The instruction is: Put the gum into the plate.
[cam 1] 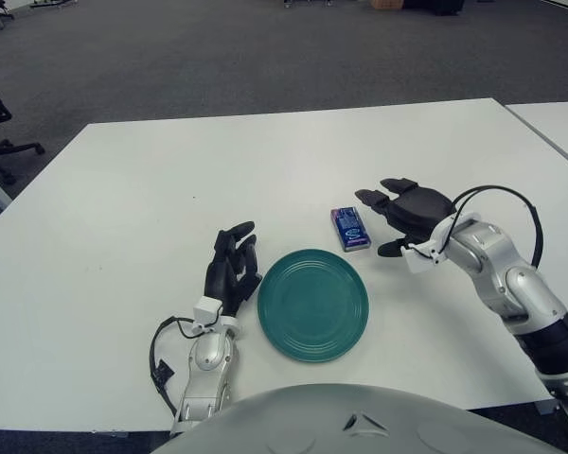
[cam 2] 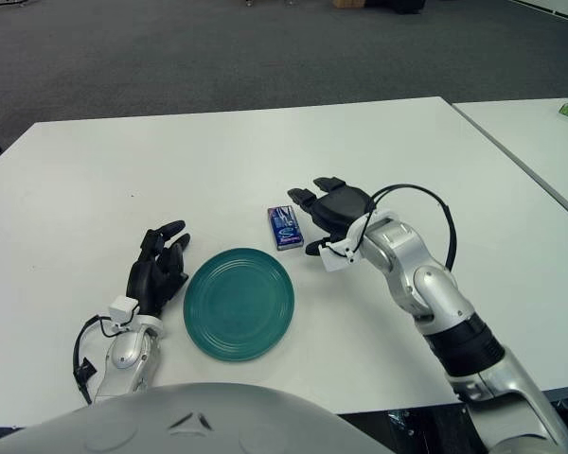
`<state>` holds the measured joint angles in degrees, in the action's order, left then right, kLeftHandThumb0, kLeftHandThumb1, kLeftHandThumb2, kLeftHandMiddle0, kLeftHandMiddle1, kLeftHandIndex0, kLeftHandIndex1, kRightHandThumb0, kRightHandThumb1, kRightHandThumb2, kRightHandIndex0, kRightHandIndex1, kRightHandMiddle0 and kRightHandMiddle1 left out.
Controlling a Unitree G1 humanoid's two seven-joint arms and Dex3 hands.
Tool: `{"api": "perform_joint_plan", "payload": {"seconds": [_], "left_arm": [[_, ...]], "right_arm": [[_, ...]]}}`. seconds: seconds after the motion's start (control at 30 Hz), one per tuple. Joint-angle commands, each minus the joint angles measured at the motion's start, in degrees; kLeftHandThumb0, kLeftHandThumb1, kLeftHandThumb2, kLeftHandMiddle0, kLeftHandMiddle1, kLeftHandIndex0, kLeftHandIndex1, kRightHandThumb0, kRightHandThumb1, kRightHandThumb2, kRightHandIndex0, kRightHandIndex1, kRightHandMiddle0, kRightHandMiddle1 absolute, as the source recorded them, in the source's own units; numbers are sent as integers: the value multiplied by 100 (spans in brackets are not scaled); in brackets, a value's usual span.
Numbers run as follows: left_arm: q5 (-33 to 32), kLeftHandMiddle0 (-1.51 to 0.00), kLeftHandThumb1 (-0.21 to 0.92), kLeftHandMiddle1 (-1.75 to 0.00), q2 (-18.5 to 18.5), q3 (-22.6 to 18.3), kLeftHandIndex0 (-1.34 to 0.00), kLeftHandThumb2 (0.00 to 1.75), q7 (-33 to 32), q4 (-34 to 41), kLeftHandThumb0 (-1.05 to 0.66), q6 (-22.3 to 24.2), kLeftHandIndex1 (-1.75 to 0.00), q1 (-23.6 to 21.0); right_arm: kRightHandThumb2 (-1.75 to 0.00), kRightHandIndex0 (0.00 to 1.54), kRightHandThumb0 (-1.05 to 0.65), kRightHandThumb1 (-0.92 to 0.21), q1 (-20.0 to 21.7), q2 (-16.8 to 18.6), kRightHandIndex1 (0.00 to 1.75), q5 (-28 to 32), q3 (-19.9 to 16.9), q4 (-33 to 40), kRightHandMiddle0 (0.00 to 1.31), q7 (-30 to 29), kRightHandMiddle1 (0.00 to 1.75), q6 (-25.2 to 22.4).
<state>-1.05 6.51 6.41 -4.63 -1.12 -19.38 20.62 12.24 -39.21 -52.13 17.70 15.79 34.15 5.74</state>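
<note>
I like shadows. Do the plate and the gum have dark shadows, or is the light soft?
Left eye view: soft, even light; only a faint shadow rims the plate and the gum. Right eye view: the right robot hand casts a pale shadow on the table, no glare.

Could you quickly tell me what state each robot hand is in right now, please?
Left robot hand: open, holding nothing, left of the plate.
Right robot hand: open, holding nothing, just right of the gum.
</note>
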Motion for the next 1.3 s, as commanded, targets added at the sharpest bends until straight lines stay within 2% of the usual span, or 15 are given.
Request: {"api": "perform_joint_plan", "payload": {"seconds": [0.0, 0.1, 0.23, 0.3, 0.4, 0.5, 0.57, 0.67, 0.73, 1.03, 1.17, 1.27], "left_arm": [[-100, -36, 92, -38, 80, -48, -11, 71, 62, -183, -75, -90, -96, -113], [-164, -37, 92, -33, 112, -38, -10, 70, 90, -271, -76, -177, -96, -140], [-200, -37, 92, -30, 144, -44, -9, 70, 85, -359, -76, -281, -96, -171], [-296, -38, 92, -24, 204, -59, -7, 70, 87, -399, -77, -370, -96, -180], [-363, -38, 92, -18, 250, -58, -5, 71, 68, -475, -78, -484, -95, -212], [-330, -37, 92, -15, 243, -45, -3, 73, 19, -536, -80, -553, -94, -246], [-212, -36, 92, -13, 232, -48, -2, 76, -72, -586, -82, -608, -94, -281], [-81, -35, 92, -11, 224, -35, 0, 78, -166, -644, -85, -645, -93, -316], [-83, -35, 92, -11, 226, -20, 0, 79, -172, -645, -86, -612, -93, -318], [15, -37, 92, -9, 250, 37, -1, 84, -270, -625, -88, -588, -94, -289], [21, -37, 92, -8, 262, 69, -2, 84, -284, -611, -88, -541, -95, -282], [-130, -39, 92, -9, 290, 57, -4, 83, -222, -705, -87, -553, -96, -350]], "right_arm": [[-62, 0, -104, -92, 220, -197, 0, 325, -94, 86, 0, 392, 0, 117], [-58, 0, -105, -92, 335, -307, 0, 552, -87, 99, 0, 691, 0, 223], [-57, 0, -105, -92, 447, -391, 0, 732, -88, 18, 0, 786, 0, 414], [-56, 0, -105, -92, 836, -475, 0, 832, 3, -499, 0, 598, 0, 935], [-54, 0, -105, -92, 1421, -593, 0, 678, 164, -1570, 0, -92, 0, 1922], [-51, 0, -105, -92, 1735, -657, 0, 462, 271, -2135, 0, -643, 0, 2555], [-48, 0, -105, -92, 1991, -722, 0, 166, 388, -2521, 0, -1264, 0, 3115], [-43, 0, -105, -92, 2481, -880, 0, -500, 634, -3117, 0, -2525, 0, 4043], [-40, 0, -105, -92, 2697, -943, 0, -855, 765, -3329, 0, -3142, 0, 4392], [-41, 0, -97, -92, 3472, -961, 0, -2039, 1393, -3925, 0, -4942, 0, 5049], [-47, 0, -93, -92, 3761, -928, 0, -2535, 1731, -4187, 0, -5685, 0, 5136], [-51, 0, -90, -92, 4069, -726, 0, -2998, 2123, -4544, 0, -6313, 0, 5004]]}}
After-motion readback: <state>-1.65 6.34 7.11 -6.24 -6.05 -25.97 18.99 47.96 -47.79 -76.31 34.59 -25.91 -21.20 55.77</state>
